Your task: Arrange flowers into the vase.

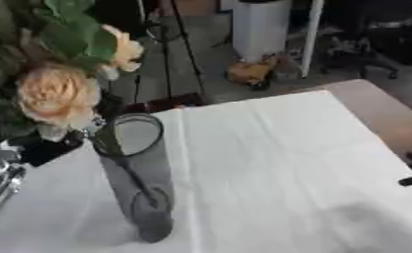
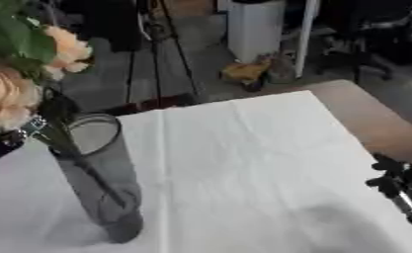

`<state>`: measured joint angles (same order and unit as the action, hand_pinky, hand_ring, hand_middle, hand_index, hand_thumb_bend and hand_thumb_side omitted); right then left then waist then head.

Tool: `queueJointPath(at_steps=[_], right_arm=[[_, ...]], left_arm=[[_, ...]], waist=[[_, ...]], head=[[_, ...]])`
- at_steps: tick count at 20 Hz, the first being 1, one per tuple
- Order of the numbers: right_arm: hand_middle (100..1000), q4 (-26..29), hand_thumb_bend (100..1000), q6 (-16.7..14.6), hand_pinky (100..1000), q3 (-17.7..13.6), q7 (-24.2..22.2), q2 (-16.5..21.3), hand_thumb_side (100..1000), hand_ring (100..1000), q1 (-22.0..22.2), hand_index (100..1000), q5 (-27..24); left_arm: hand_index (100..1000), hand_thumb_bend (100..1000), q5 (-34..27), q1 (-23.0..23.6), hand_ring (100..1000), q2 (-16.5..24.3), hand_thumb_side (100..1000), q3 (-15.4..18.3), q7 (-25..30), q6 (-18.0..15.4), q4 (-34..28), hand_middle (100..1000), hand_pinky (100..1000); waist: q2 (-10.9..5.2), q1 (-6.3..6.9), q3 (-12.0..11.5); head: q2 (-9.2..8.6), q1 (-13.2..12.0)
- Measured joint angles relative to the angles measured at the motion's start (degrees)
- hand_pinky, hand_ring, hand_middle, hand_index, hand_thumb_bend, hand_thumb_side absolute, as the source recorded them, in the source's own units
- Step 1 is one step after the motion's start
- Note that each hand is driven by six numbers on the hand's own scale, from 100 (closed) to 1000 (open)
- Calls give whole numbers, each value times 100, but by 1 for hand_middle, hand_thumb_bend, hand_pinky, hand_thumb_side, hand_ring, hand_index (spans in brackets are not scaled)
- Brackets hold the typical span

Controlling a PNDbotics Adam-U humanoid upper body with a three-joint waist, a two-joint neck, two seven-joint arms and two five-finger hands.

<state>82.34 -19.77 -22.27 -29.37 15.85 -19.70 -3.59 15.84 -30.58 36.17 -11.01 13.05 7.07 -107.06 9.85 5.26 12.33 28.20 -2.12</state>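
A tall dark glass vase (image 1: 148,197) stands upright on the white cloth at the front left. A bunch of peach roses (image 1: 53,96) with green leaves (image 1: 70,34) leans over its left rim. One thin stem (image 1: 127,173) runs slanting down inside the glass and ends above the bottom. My left hand (image 1: 38,148) sits just left of the rim, under the big rose, shut on the stems; the blooms hide most of it. At the right edge my right hand (image 2: 397,184) hovers open, fingers sideways, far from the vase.
The white cloth (image 1: 269,163) covers most of the brown table (image 1: 382,111), whose bare top shows at the far right. Beyond the far edge stand a tripod (image 1: 170,49) and a white cylinder (image 1: 261,27) on the floor.
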Motion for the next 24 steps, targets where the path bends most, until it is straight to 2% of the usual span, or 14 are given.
queueJointPath(at_steps=[17,24], right_arm=[[383,0,471,5,660,0,-4,1,531,970,3,700,0],[383,0,471,16,660,0,-8,1,530,970,4,700,0]], left_arm=[[702,419,462,95,654,-46,1000,-37,158,-169,74,506,603],[714,458,675,218,674,-44,1000,6,300,-236,75,525,627]], waist=[[0,0,-6],[0,0,-25]], head=[[0,0],[0,11]])
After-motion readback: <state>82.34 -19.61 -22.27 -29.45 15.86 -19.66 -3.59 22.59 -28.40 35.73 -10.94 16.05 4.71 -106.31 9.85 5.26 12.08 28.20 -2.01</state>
